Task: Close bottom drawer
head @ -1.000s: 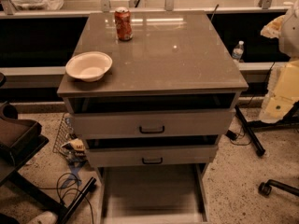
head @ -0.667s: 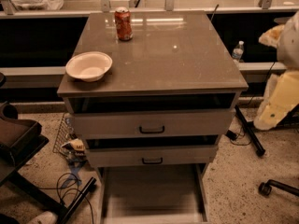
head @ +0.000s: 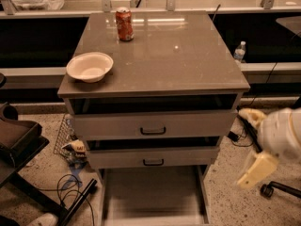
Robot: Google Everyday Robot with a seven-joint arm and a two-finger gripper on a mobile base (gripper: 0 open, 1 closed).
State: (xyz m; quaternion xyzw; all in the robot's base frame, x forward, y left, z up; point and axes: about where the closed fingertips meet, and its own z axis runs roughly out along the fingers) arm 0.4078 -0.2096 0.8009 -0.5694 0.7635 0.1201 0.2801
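Our gripper (head: 257, 166) hangs off the cabinet's (head: 155, 55) right side; it is open. The bottom drawer (head: 153, 194) sits pulled out, just to its left and slightly lower.

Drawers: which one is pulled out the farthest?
The bottom drawer: its long grey tray reaches to the picture's lower edge, while the middle drawer and top drawer stick out only slightly. The hand hangs beside it, on the picture's right.
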